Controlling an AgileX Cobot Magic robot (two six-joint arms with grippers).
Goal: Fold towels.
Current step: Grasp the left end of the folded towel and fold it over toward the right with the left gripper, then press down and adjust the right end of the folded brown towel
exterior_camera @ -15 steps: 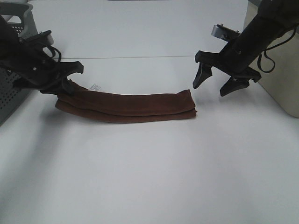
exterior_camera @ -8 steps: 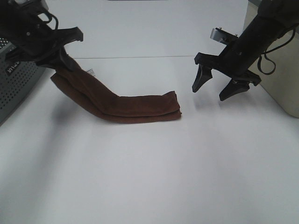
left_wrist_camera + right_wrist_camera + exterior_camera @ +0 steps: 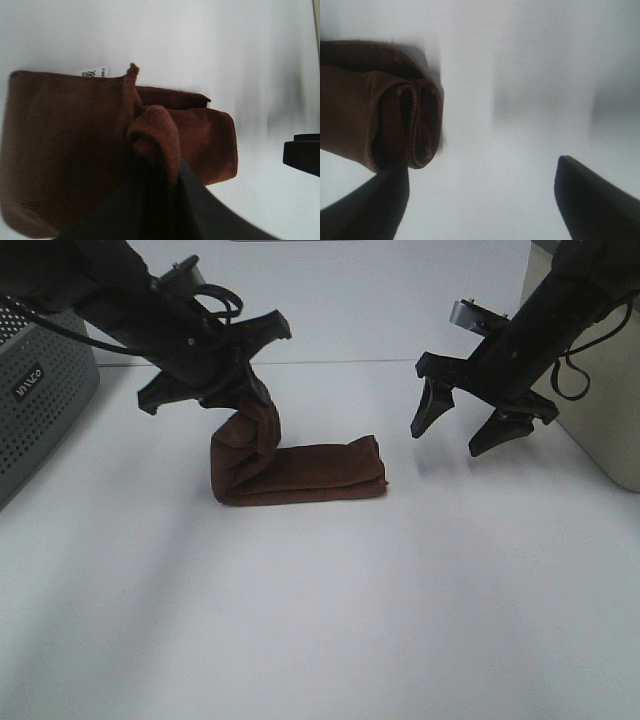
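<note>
The dark reddish-brown towel lies folded in a long strip on the white table. My left gripper is shut on the towel's left end and holds it lifted above the strip's left part, so the cloth hangs down in a fold. In the left wrist view the towel fills the lower left of the frame and its white tag shows at the edge. My right gripper hovers open and empty to the right of the towel's right end. The right wrist view shows that rolled end.
A grey perforated basket stands at the left edge. A cream-coloured box stands at the right edge behind my right arm. The white table stretches bare toward the front.
My left gripper has lifted the towel's left end and carried it right, over the strip. The towel's right end slid left a little. My right gripper has stayed put.
</note>
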